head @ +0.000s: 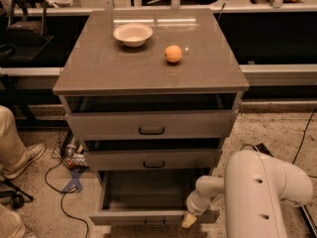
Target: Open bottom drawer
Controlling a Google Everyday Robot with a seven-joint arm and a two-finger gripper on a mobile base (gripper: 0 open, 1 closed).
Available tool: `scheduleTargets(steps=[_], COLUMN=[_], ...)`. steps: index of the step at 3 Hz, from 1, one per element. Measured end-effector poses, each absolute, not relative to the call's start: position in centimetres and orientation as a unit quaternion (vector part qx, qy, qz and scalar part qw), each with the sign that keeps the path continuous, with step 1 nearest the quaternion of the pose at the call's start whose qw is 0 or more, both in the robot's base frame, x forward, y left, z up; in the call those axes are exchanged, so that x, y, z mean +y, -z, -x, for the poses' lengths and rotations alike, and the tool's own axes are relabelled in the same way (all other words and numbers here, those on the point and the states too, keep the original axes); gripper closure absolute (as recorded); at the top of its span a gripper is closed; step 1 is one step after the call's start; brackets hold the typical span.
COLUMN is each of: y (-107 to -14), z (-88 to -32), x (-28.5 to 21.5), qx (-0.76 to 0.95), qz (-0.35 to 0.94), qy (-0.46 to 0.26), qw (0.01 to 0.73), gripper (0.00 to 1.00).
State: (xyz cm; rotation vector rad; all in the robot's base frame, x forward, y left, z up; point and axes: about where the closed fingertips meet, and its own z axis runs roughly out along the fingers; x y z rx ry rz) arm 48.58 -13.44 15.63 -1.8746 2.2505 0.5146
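Beside gripper [190, 220], wide bottom drawer [129, 216] juts out forward

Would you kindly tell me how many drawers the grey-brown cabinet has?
3: the grey-brown top drawer just under the tabletop, the middle drawer below it, and the bottom drawer lowest, pulled far out. The cream gripper is at the bottom drawer's front right corner.
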Motion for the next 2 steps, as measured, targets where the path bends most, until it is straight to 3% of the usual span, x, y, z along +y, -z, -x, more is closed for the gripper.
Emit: scheduleTargets(steps=[1,2], y=[-15.5,-15.3], z=[-48.4,-47.3], x=[-13.4,-13.6], qx=[0.754,0.752], qz=[0.628,0.629], qy=[-0.174,-0.179], qw=[0.083,0.084], gripper=[0.0,0.0])
